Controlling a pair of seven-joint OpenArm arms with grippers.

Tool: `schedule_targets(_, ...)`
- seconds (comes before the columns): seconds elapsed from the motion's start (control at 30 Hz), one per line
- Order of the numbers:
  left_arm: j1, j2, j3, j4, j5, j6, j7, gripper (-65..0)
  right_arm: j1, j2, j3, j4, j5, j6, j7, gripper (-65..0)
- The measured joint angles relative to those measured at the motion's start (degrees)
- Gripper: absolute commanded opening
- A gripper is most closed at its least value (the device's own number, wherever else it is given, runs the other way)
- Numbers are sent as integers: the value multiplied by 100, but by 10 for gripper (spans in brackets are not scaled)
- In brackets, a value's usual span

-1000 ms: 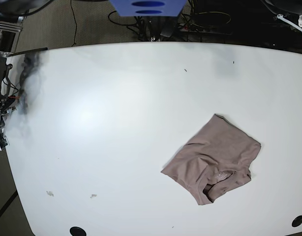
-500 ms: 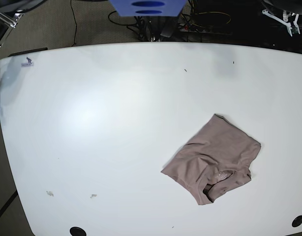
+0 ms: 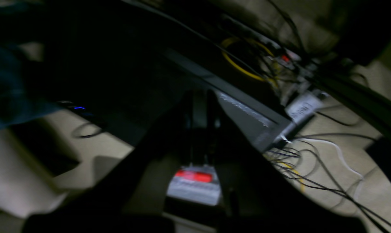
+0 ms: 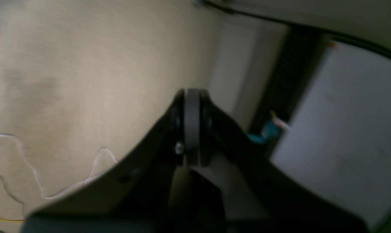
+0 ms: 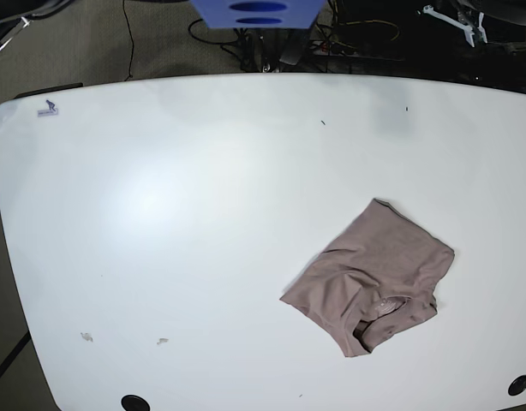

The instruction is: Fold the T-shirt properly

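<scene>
Lying folded on the white table (image 5: 160, 214): one mauve-brown T-shirt (image 5: 370, 278), sitting toward the table's near right side.
Both arms are hanging off the table, well apart from the T-shirt; right gripper (image 4: 192, 129) is showing jaws pressed together, gripping nothing; left gripper (image 3: 200, 129), dim and blurred, is likewise closed and empty.

White tabletop (image 5: 160, 214), small specks (image 5: 86, 336) near front edge. Blue box (image 5: 256, 12) past far edge. Tangled cables (image 3: 312, 161), yellow cable (image 3: 240, 68) on floor. White cord (image 4: 52, 181) on carpet.
</scene>
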Motion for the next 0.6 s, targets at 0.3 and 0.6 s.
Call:
schedule_targets(0.3, -15, -13, -2, -1169, 404, 17, -857, -649, -649, -267, 870, -264, -629, -26, 649, -650)
schedule_targets(0.6, -13, -11, -28, -2472, 796, 22, -1644, -649, -1115, -804, 811, -809, -566, 22, 1187, -650)
